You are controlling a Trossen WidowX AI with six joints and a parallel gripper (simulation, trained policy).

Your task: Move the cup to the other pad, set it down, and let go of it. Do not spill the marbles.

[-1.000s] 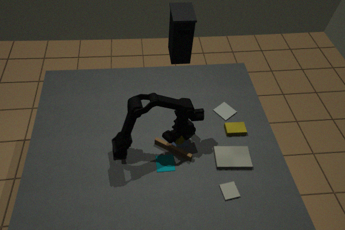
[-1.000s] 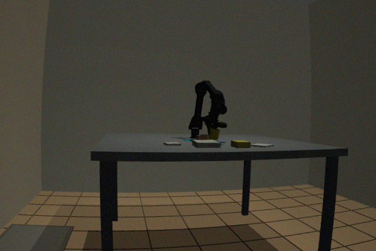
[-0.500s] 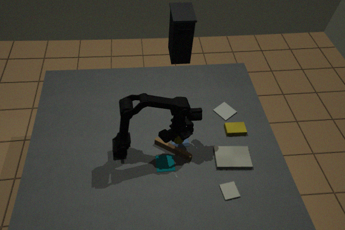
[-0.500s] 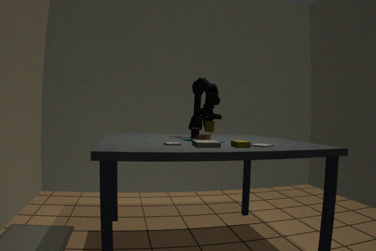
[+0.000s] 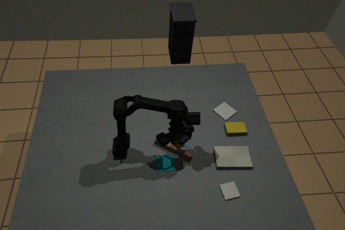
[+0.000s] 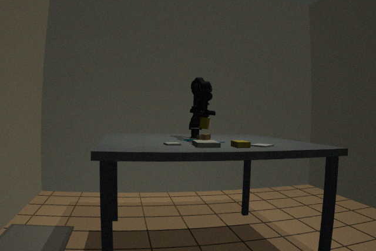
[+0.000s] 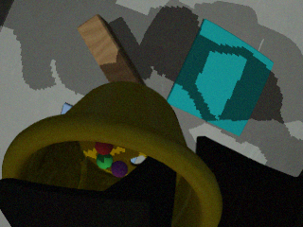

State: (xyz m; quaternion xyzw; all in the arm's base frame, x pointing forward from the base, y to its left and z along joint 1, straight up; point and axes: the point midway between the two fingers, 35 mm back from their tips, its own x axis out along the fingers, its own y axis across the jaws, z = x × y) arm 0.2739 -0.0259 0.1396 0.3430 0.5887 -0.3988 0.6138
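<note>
The yellow cup [image 5: 178,144] [image 6: 204,123] [image 7: 128,106] is in the air, tilted slightly in the exterior view. My gripper [image 7: 185,145] is shut on its wall, one finger inside the cup and one outside. Inside lie a red marble [image 7: 104,148], a green marble [image 7: 104,162], a purple marble [image 7: 119,168] and a pale one [image 7: 138,159]; fingers and rim hide the rest. The blue pad [image 5: 186,144] [image 6: 221,141] [image 7: 65,109] is mostly hidden behind cup and gripper. The teal pad [image 5: 168,161] [image 7: 220,80] lies on the table beyond the wooden bar, with nothing on it.
The wooden bar [image 5: 185,153] [image 6: 206,136] [image 7: 98,38] lies between the pads, below the cup. A white block [image 5: 233,157] [image 6: 206,143], a yellow block [image 5: 235,129] [image 6: 240,144] and two white tiles [image 5: 225,111] [image 5: 229,190] lie to the right in the top view.
</note>
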